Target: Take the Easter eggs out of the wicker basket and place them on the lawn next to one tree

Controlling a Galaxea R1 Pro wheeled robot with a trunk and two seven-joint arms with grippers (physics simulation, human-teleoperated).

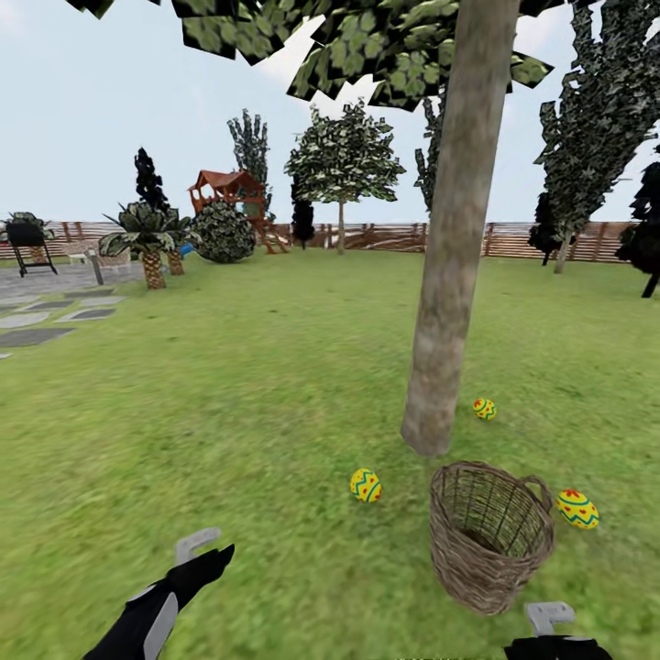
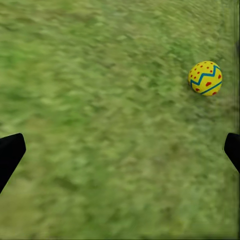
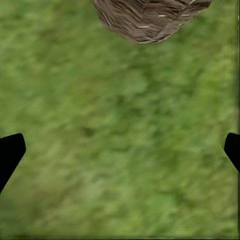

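Three Easter eggs point(image 1: 366, 485) point(image 1: 485, 408) point(image 1: 577, 509) lie on the lawn point(image 1: 257, 385) around the tree point(image 1: 449, 302); the wicker basket point(image 1: 490, 536) stands beside its trunk. Both grippers, left point(image 2: 120, 152) and right point(image 3: 120, 152), hover with fingers spread, holding nothing.

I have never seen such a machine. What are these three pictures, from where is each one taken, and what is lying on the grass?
This is a simulated two-armed robot in a garden. The large picture comes from its head camera: the left gripper and right gripper show low down, both open and holding nothing. On the lawn stands a wicker basket near a tree, with three Easter eggs around it: one, another, a third. The other pictures come from cameras at each wrist: the left sees an egg, the right the basket.
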